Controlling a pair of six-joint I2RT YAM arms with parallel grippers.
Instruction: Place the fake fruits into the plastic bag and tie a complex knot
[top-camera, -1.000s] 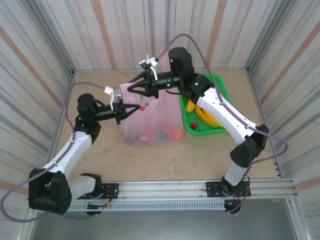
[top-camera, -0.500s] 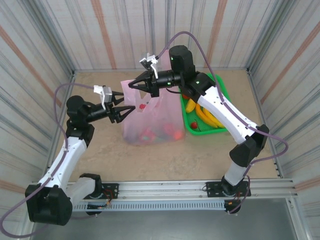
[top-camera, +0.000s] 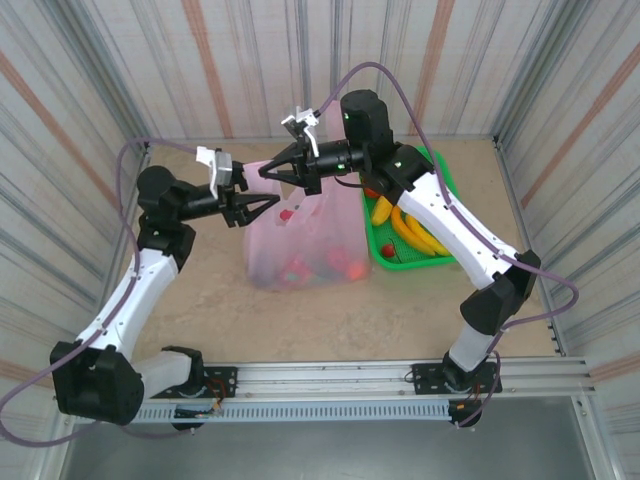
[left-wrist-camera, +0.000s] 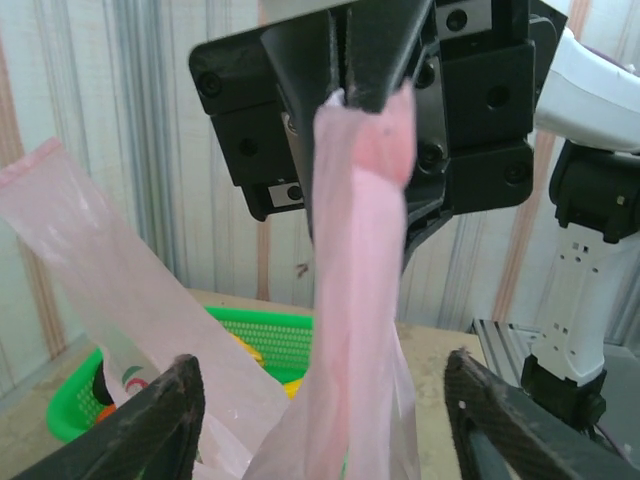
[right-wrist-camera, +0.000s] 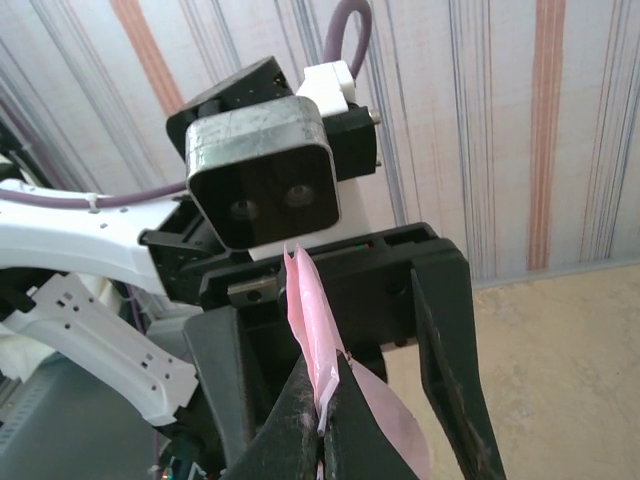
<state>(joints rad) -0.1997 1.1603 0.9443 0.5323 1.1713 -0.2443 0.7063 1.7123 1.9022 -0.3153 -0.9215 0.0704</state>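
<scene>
Plastic bag stretched down from my right gripper, which pinched one handle strip upright so my left gripper, spread wide facing it, could, I judged, take it for knotting.

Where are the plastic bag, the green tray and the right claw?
plastic bag (top-camera: 300, 245), top view, its translucent pink body.
green tray (top-camera: 400, 264), top view, its near rim.
right claw (right-wrist-camera: 322, 378), right wrist view, between its shut fingertips.
</scene>
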